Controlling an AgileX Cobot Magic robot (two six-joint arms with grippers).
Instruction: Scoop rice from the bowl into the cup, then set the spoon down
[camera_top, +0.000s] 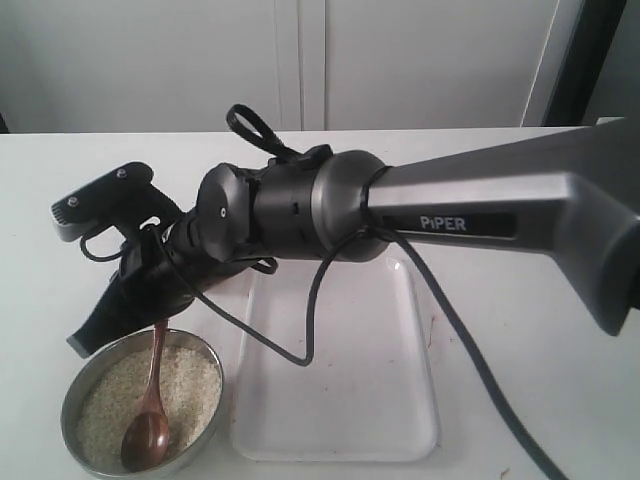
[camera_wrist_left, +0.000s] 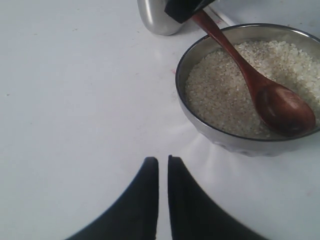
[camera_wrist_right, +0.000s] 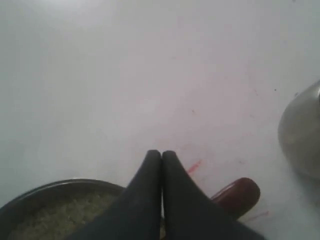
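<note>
Your right gripper (camera_wrist_right: 161, 155) is clamped on the spoon (camera_wrist_left: 250, 80), fingers pressed together on the upper part of its thin handle; the handle's end sticks out past the fingers in the right wrist view; the arm reaches across the desk (camera_wrist_left: 75, 100) from the right side to the left. The spoon slants down from that grip into the bowl (camera_wrist_left: 220, 142); its oval end lies on the rice (camera_wrist_left: 215, 95) with the hollow facing up, close to the rim on the side farthest from the desk's far edge. The rice lies clearly below the bowl's rim. In the exterior view the bowl sits on the left part of the desk, well away from the far edge.

You can see the cup (camera_wrist_left: 157, 20) only in the wrist views; it stands upright just beside the bowl, on the side where the spoon handle rises, and the arm hides it in the exterior view; its inside is not shown.

Your left gripper (camera_wrist_left: 163, 161) hangs over bare desk near the bowl, fingers drawn together with only a thin slit between them and nothing held.

A clear tray (camera_top: 400, 420) lies just beside the bowl toward the desk's middle; whether they touch you cannot tell; a black cable (camera_top: 470, 370) hangs from the arm across it.
</note>
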